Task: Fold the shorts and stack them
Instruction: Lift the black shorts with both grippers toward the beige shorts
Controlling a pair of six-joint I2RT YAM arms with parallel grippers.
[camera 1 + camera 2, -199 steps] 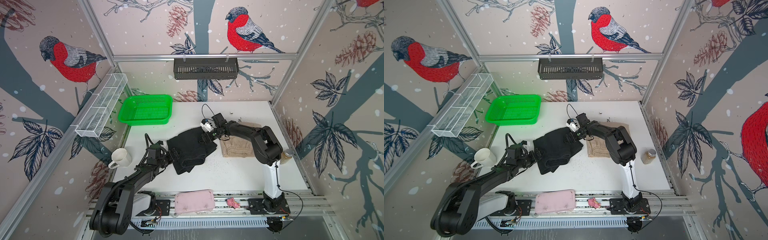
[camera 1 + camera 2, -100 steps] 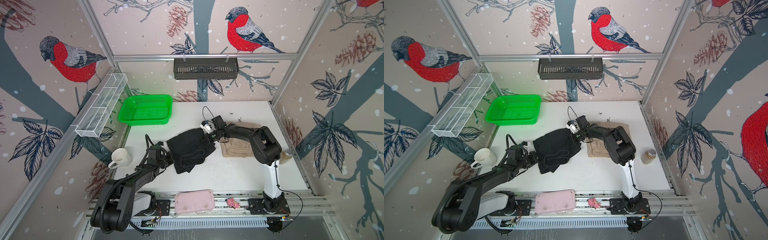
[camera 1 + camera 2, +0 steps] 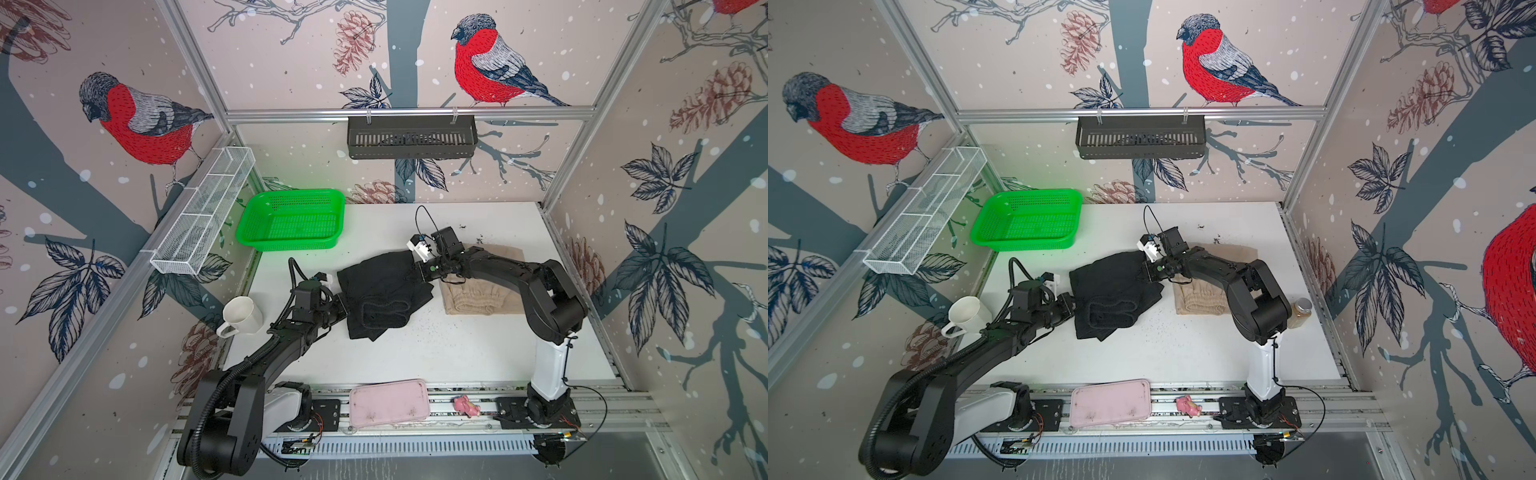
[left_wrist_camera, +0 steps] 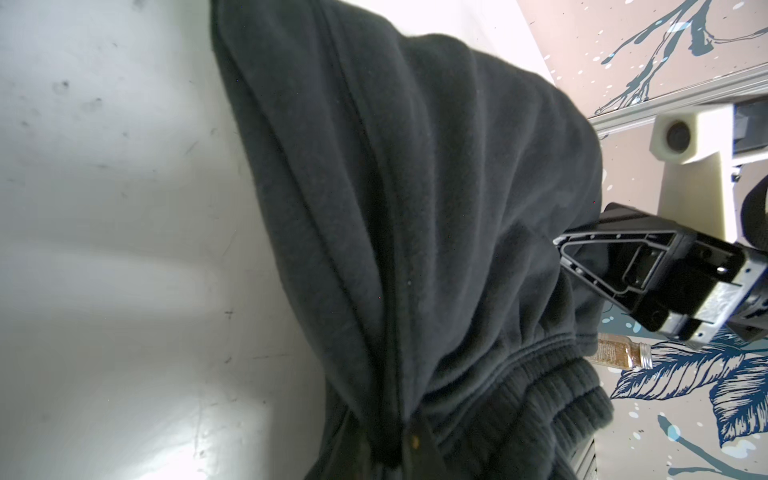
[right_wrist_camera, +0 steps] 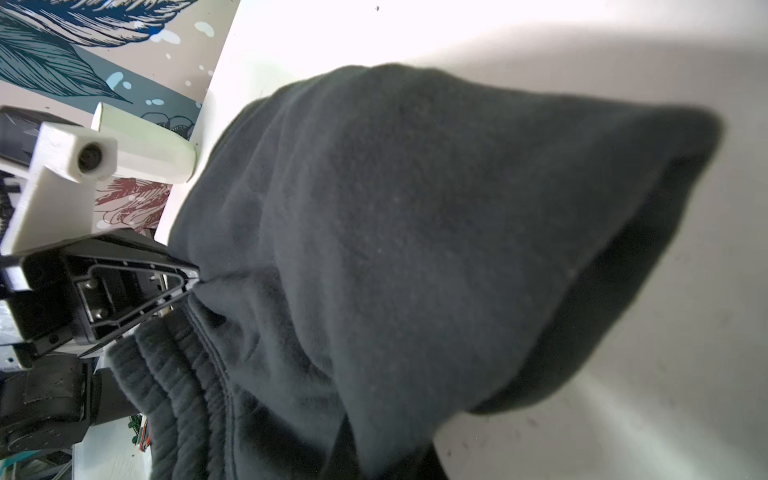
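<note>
**Both grippers closing on the black shorts**

Reading from left to right in both top views: the white mug (image 3: 241, 316) is standing at the table's left edge, well apart from the cloth. Next to it, the left gripper (image 3: 341, 306) is pressing against the left edge of the black shorts (image 3: 380, 291). 1 second earlier its jaws were standing wide; they are now pinched shut on the cloth, and the left wrist view is showing the dark fleece (image 4: 415, 232) bunching toward that camera. The black pair is lying crumpled at mid-table, its ribbed waistband (image 3: 384, 309) rolled toward the front.

At the cloth's upper right corner the right gripper (image 3: 417, 272) is likewise going from wide to clenched on the fabric; the right wrist view is showing the fleece (image 5: 415, 232) gathering toward that camera. Further right, the tan shorts (image 3: 484, 293) are resting already folded, partly beneath the right arm, just beside the black pair.

With 2 grips now taken on opposite edges, the arms are judged ready to lift and spread the black pair for folding; stacking is not yet done.
</note>
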